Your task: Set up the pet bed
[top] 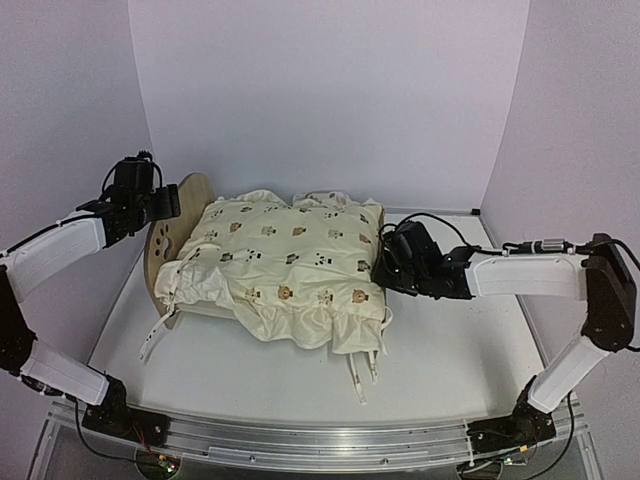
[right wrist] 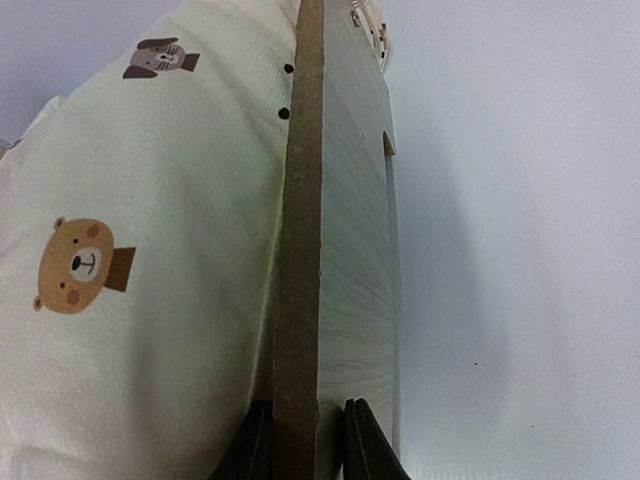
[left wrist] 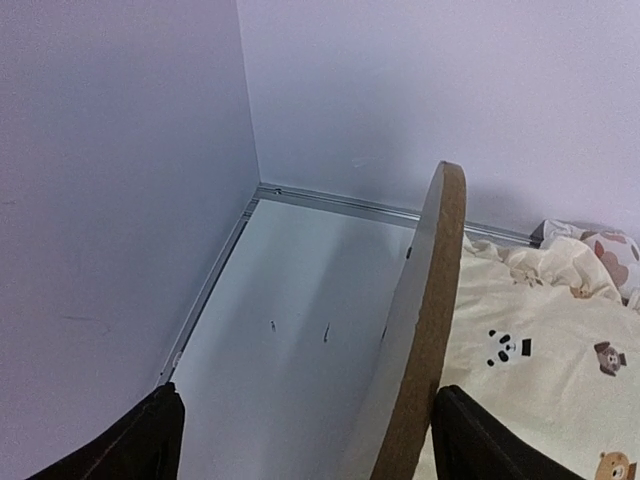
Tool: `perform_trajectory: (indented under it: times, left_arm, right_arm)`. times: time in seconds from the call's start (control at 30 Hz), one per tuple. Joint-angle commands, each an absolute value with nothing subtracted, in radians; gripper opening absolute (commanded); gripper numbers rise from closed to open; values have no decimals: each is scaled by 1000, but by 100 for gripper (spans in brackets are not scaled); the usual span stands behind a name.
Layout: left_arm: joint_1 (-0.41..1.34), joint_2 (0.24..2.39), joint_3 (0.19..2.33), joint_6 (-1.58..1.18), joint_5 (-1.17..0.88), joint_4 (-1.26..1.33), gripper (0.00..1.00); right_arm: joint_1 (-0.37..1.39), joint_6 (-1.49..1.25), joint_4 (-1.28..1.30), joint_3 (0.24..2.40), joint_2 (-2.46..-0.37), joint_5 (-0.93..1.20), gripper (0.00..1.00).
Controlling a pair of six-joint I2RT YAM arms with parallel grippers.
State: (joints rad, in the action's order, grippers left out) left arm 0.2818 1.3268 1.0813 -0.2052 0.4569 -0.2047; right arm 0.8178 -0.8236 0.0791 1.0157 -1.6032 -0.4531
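Pinching the pet bed's (right wrist: 298, 250) edge, right fingers (right wrist: 252, 450) grip.

No lettering, label, brand, number or sign can be read in any view. The only markings are pictures. The cream cushion (top: 290, 265), in the middle of the overhead frame, carries small printed animal faces: a bear at the left of the right wrist view, and a panda and a dog at the lower right of the left wrist view. The pet bed (top: 195, 192), at the left of the overhead frame, has paw-shaped holes in its headboard.
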Motion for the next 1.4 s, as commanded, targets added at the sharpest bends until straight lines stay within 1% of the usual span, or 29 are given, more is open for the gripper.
perform_trajectory:
  times: [0.0,0.17,0.23,0.37,0.43,0.57,0.63,0.7,0.87,0.93,1.03,1.13,1.2,1.37]
  left_arm:
    - [260,1196,1132,-214,529,-220,91]
    - [262,1118,1153,-250,455,-234,95]
    - [263,1104,1169,-244,447,-238,95]
    - [263,1118,1221,-219,482,-231,96]
    - [263,1129,1253,-219,450,-232,96]
    - [302,1151,1303,-240,328,-241,88]
    - [380,1166,1323,-234,352,-253,86]
    - [507,1185,1330,-200,401,-248,85]
    - [673,1231,1313,-228,294,-257,69]
    - [763,1246,1276,-238,239,-219,63]
    - [893,1282,1241,-223,243,-180,59]
    - [1024,1316,1228,-193,247,-174,58]
    - [1079,1331,1215,-169,198,-174,57]
    - [1207,1370,1200,-82,112,-198,58]
  right_arm:
    - [864,-653,215,1100,-1610,-314,35]
    - [862,-546,336,1196,-1557,-380,70]
    - [857,-512,358,1206,-1508,-410,78]
    - [851,-462,397,1214,-1428,-441,85]
    - [851,-449,420,1205,-1390,-456,87]
    - [850,-441,472,1161,-1305,-481,89]
    - [851,-444,513,1125,-1261,-480,90]
    - [851,-460,530,1071,-1221,-453,90]
    - [851,-534,569,951,-1123,-288,94]
    - [850,-541,572,911,-1089,-211,92]
    - [851,-546,578,879,-1068,-105,87]
    - [851,-558,580,858,-1065,-42,78]
    - [850,-558,579,847,-1062,-13,75]
    - [851,-561,577,817,-1044,-10,73]
